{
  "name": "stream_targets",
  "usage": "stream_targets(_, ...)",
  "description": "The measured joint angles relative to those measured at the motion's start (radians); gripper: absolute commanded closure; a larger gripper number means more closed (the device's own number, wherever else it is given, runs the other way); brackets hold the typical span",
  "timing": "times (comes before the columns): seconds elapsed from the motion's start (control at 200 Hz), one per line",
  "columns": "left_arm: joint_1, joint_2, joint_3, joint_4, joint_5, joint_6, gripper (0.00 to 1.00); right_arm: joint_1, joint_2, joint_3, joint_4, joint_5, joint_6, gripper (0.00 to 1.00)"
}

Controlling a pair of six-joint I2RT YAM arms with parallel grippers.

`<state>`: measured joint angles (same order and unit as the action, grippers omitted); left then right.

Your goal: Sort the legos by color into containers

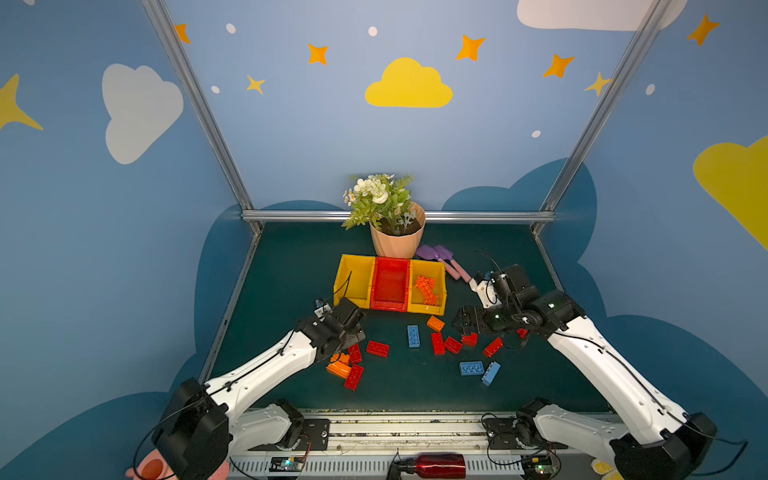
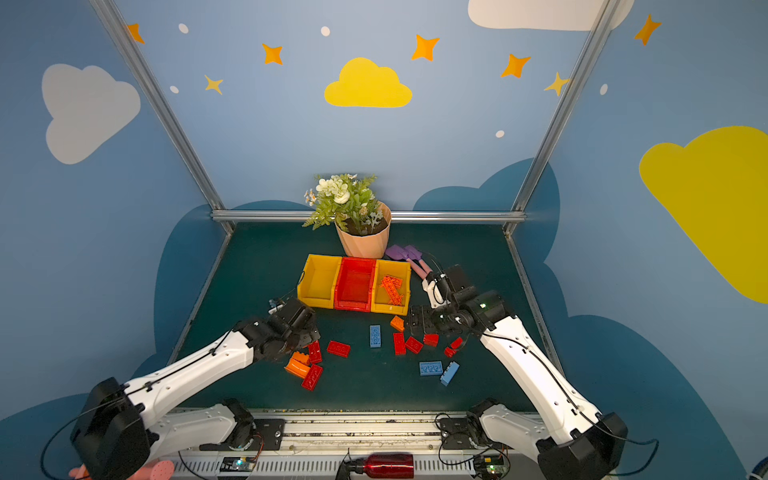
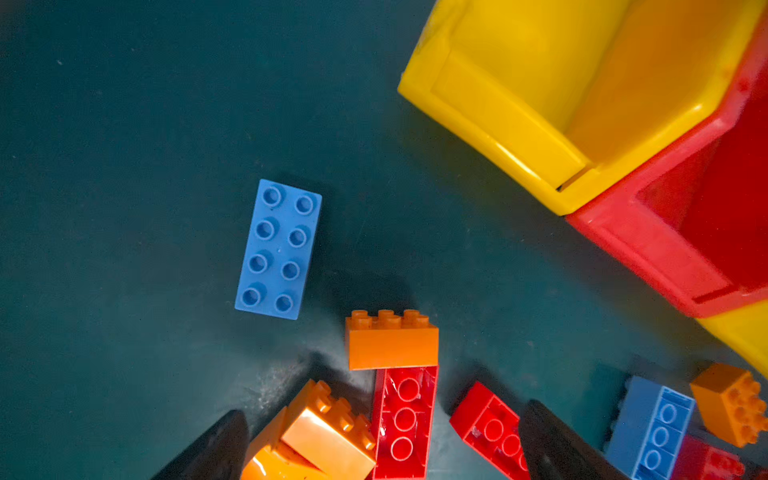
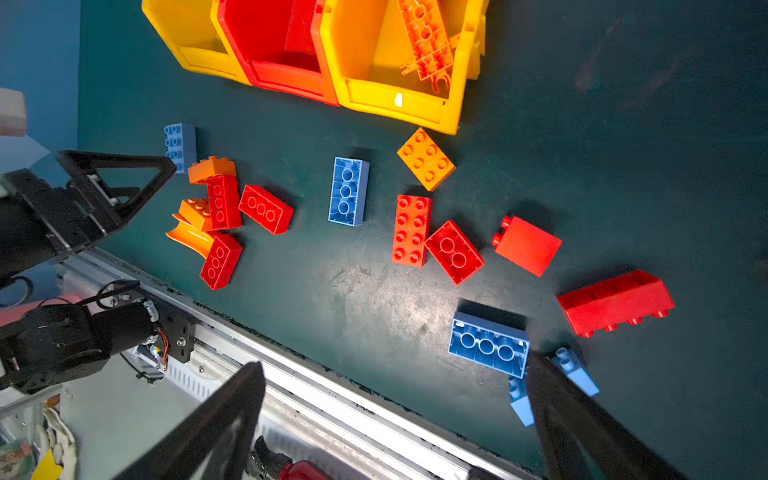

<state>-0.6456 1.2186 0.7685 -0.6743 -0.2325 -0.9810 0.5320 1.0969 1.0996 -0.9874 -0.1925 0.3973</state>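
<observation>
Containers [image 1: 390,286] — orange legos [image 1: 427,289] in the rightmost yellow one — left tool [image 3: 384,411] and right tool [image 4: 395,363] both released

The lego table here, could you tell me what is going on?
Two robot arms are sorting legos by color. Only the yellow bin on the right arm's side holds anything: orange pieces. The red bin and other yellow bin are empty. The left gripper and right gripper are open, holding nothing, over the loose ones.

High stereo overviews; close, seemingly downward wrist views over legos [image 4: 348,191]
</observation>
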Motion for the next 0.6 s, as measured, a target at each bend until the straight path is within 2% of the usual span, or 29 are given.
stream_targets(0.285,0.024,0.224,0.135,-0.042,0.011,0.018,0.04,0.000,0.015,-0.001,0.021,-0.018,0.040,0.04)
stream_targets(0.601,0.053,0.261,0.128,-0.028,0.030,0.029,0.08,0.000,0.071,0.021,0.029,-0.016,0.040,0.04)
